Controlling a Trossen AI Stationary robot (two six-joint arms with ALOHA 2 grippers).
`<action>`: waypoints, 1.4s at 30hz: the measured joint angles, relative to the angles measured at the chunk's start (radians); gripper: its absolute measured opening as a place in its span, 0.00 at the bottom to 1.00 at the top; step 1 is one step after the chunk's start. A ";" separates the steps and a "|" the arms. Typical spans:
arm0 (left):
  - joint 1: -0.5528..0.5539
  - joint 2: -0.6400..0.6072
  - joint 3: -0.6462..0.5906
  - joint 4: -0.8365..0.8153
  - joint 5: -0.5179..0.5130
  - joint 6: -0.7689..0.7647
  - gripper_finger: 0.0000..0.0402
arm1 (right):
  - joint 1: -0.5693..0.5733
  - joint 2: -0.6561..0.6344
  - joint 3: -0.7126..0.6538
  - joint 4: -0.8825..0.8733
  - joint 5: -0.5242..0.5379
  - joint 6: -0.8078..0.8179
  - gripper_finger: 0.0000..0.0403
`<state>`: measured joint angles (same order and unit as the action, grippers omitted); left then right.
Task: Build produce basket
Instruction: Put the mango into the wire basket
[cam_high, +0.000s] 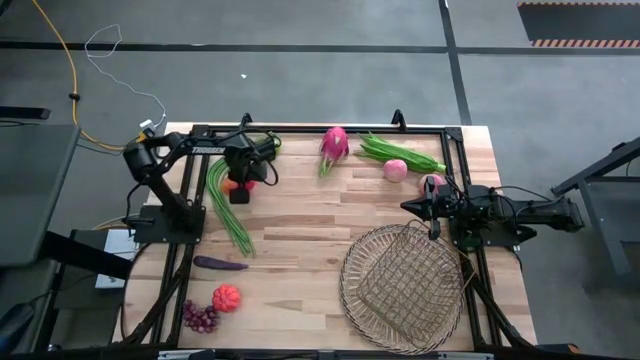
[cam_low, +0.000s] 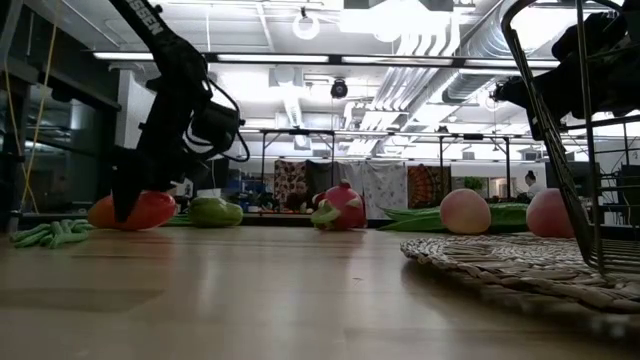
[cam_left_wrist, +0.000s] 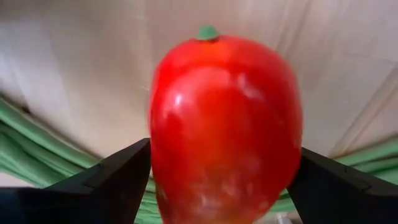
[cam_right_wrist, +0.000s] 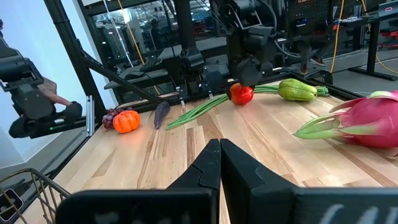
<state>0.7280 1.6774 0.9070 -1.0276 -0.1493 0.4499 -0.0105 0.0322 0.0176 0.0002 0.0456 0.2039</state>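
My left gripper (cam_high: 241, 188) reaches down near the table's far left and is closing on a red pepper (cam_left_wrist: 227, 124), which also shows in the low view (cam_low: 140, 210). My right gripper (cam_high: 432, 212) is shut and hovers by the far rim of the tan lattice basket (cam_high: 400, 287). The basket lies on the near right of the table, its woven rim (cam_low: 490, 258) on the wood. In the right wrist view the shut fingers (cam_right_wrist: 219, 149) point across the table, with basket wire (cam_right_wrist: 18, 186) at the corner. My left gripper has the red pepper between its two open fingers, one on each side of the body (cam_left_wrist: 158, 168), with the green stem end (cam_left_wrist: 208, 32) pointing away from the wrist. The fingers come from above. The pepper's underside looks to be on or just above the table (cam_low: 135, 226). My right gripper is next to the basket's far rim (cam_high: 430, 232); whether it touches it, I cannot tell.
A green pepper (cam_high: 265, 141), a dragon fruit (cam_high: 335, 144), a bean bunch (cam_high: 400, 152) and two peaches (cam_high: 395, 170) (cam_high: 432, 183) lie along the far side. A long bean bunch (cam_high: 228, 208) runs down the left. Eggplant (cam_high: 220, 264), pumpkin (cam_high: 227, 297) and grapes (cam_high: 200, 317) sit near left.
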 joint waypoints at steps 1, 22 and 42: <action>0.000 0.002 0.000 0.006 0.000 -0.003 0.81 | 0.000 0.000 0.000 0.000 0.000 0.000 0.00; -0.053 -0.345 0.088 0.166 0.159 -0.289 0.59 | 0.000 0.000 0.000 0.000 0.000 0.000 0.00; -0.419 -0.619 0.050 0.979 0.057 -0.692 0.59 | 0.000 0.000 0.000 0.000 0.000 0.000 0.00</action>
<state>0.3088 1.0579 0.9567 -0.0486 -0.0926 -0.2419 -0.0102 0.0322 0.0177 0.0002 0.0456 0.2039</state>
